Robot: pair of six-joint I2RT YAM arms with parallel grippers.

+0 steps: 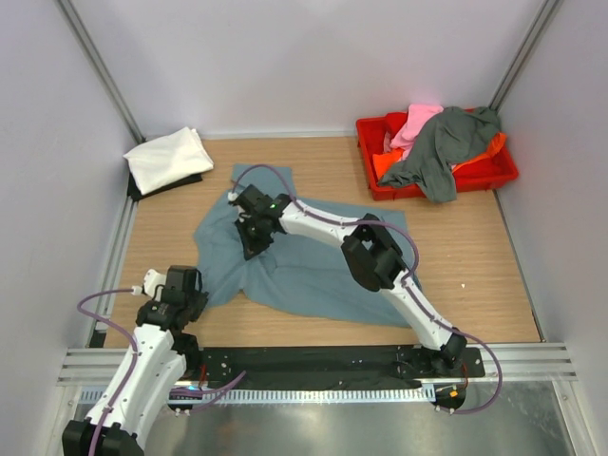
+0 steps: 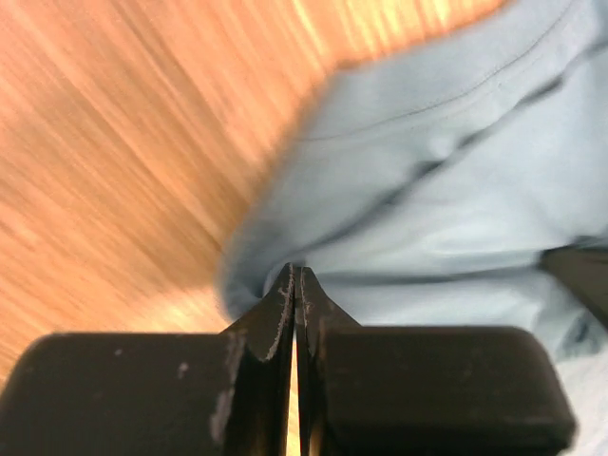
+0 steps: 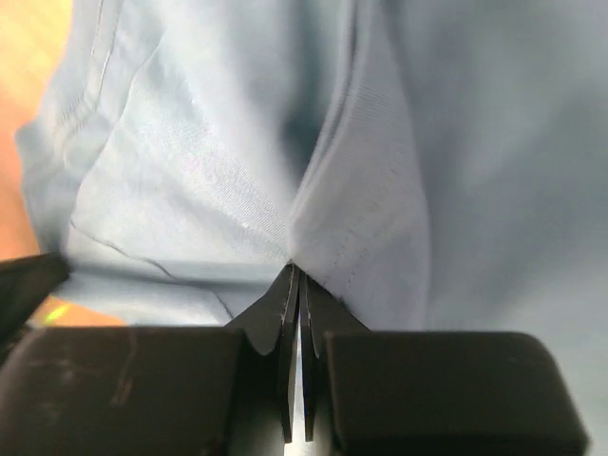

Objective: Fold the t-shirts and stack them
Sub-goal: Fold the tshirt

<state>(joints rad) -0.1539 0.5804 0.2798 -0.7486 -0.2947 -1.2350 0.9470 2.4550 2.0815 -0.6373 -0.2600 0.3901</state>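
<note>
the large dusty blue-grey cloth t-shirt (image 1: 313, 275) lies rumpled in the middle of the wooden surface (image 1: 475, 275). it looks light, thin and limp: it will likely sag and drag rather than keep a shape, so hems, seams and corners are the better holds. the right pincer (image 1: 255, 239) is closed on a raised ridge of it towards the far left; the left pincer (image 1: 190, 290) is closed at its near left edge, seemingly nipping the hem. a folded white t-shirt (image 1: 169, 159) sits far left. a red plastic crate (image 1: 502, 174), far right, holds more shirts.

A blue-grey t-shirt (image 1: 313, 275) lies rumpled on the table (image 1: 475, 275), a white t-shirt (image 1: 169, 159) folded far left.
</note>
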